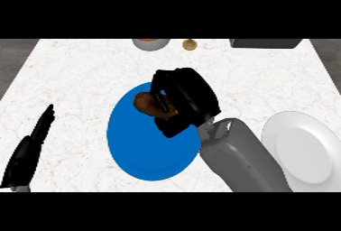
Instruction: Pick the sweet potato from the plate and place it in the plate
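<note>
Left robot hand (30,151): nearest to us at the lower left edge, lying along the worktop (73,76) with straight fingers pointing up and away; we read it as resting — it holds nothing and stands well apart from both plates.

White plate (303,149): at the right edge, nothing on it that we can see; we judge it to be where the load is meant to go, since it lies just beside the right forearm.

Right forearm (236,158): comes in from the lower edge and slants up and left, between the two plates, so the hand can come over the blue one from the right side.

Blue plate (143,149): centre of the worktop; its upper right part is hidden by the hand.

Right robot hand (186,97): over the far part of the blue plate, fingers curled round the sweet potato (148,103) — thumb on one side, fingers on the other; we take this for the grasp itself.

Sweet potato: brown, showing only at the hand's left; whether it touches the blue plate or is raised we cannot tell.

Step in hand: we judge grasp made, carry to the white plate not yet done.

Far edge: a grey bowl (149,43), a small brown round thing (190,44) and a dark box (264,43); all well apart from the work.
</note>
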{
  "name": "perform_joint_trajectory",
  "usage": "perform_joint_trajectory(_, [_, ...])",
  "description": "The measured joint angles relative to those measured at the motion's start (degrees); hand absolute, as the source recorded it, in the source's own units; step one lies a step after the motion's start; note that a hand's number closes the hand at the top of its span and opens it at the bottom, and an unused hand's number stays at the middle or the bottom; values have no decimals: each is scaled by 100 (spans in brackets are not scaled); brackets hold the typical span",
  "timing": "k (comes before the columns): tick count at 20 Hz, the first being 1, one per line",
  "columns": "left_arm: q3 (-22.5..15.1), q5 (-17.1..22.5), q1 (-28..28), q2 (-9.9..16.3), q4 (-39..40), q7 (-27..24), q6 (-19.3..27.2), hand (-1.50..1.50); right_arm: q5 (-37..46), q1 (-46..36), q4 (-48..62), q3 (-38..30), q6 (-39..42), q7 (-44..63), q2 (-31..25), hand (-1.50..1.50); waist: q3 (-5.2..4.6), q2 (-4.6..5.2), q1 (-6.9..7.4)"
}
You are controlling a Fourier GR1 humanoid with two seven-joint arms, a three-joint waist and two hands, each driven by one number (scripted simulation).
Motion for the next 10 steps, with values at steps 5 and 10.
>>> perform_joint_trajectory(5, [26, -25, -173, -2, 62, 68, -36, 0, -508, -447, 1128, 744, -799, 88, 17, 150, 1, 10, 31])
perform_joint_trajectory(10, [-28, -103, -154, -73, 88, -9, -6, 0, -1251, -389, 1922, 1004, -1558, -29, 22, -150, 3, 25, 79])
